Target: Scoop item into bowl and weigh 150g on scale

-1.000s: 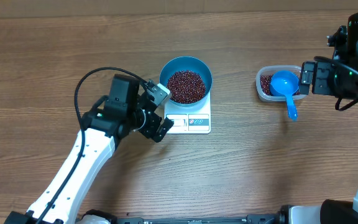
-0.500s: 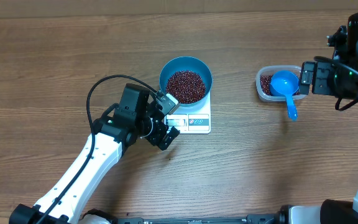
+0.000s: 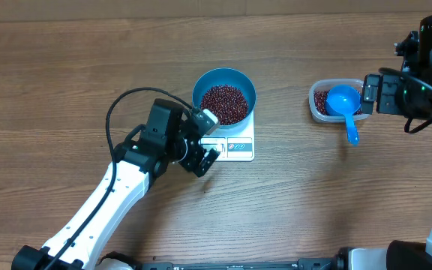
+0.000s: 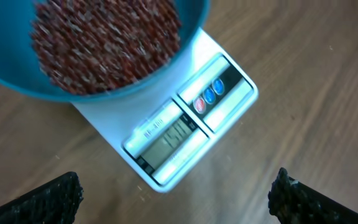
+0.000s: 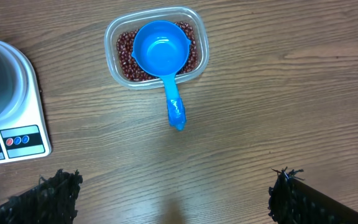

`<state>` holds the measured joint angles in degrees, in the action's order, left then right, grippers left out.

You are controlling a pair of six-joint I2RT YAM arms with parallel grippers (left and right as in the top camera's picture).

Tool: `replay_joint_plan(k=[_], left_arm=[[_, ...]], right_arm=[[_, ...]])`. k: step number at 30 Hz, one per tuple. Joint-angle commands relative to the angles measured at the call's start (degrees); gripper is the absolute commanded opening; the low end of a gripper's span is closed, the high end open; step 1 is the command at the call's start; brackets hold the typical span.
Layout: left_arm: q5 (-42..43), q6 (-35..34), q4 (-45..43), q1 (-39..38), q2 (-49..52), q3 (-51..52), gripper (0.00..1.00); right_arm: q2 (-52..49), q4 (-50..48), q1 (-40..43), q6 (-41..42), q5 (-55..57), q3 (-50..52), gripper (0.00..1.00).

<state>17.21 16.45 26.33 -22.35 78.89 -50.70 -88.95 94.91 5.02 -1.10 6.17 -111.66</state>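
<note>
Overhead view: a wooden worktop (image 3: 66, 67) with two robot arms. Near the middle, a teal-blue bowl (image 3: 223, 75) stands on a small white scale (image 3: 237, 147) and covers its far part. The scale's display and buttons show along the near edge. The bowl holds a heap of dark red-brown beans (image 3: 225, 103). The left hand (image 3: 207, 139) is at the scale's left side, spread wide and grasping nothing. To the right, well apart from the scale, a clear plastic tub (image 3: 315, 106) holds more beans. A bright blue scoop (image 3: 343, 100) lies in the tub, cup upward, with its handle reaching over the near rim. The right hand (image 3: 367, 94) sits just right of the tub, also spread wide and empty.

Left wrist view: the bean-filled bowl fills the upper left. Below it are the scale's display and three round buttons; the digits are too blurred to read. The hand's two dark tips sit far apart in the bottom corners.

Right wrist view: the tub is at the top with the scoop's empty cup resting in it. The scale and the bowl's edge are at the far left. The hand's tips sit wide apart in the bottom corners, over bare wood.
</note>
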Motion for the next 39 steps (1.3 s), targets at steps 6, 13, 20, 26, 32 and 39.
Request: replay_joint_plan(k=[6, 13, 20, 26, 32, 39], left_arm=[[-11.3, -6.5, -3.7, -0.2, 0.5, 0.3, 1.0], [-11.6, -8.0, -3.9, -0.2, 0.5, 0.3, 1.0], [-11.2, -9.6, -4.7, -0.2, 0.5, 0.3, 1.0], [-11.2, -13.3, -6.0, -0.2, 0.5, 0.3, 0.99], [-7.6, -14.3, -4.5, -0.2, 0.5, 0.4, 1.0], [-0.8, -14.3, -3.6, -0.7, 0.5, 2.3, 1.0]], right_arm=[[0.6, -0.3, 0.2, -0.7, -0.5, -1.1, 1.0], [0.6, -0.3, 0.2, -0.7, -0.5, -1.1, 1.0], [0.6, -0.3, 0.2, -0.7, -0.5, -1.1, 1.0], [0.6, -0.3, 0.2, -0.7, -0.5, -1.1, 1.0], [0.6, -0.3, 0.2, -0.7, -0.5, -1.1, 1.0], [0.6, -0.3, 0.2, -0.7, -0.5, -1.1, 1.0]])
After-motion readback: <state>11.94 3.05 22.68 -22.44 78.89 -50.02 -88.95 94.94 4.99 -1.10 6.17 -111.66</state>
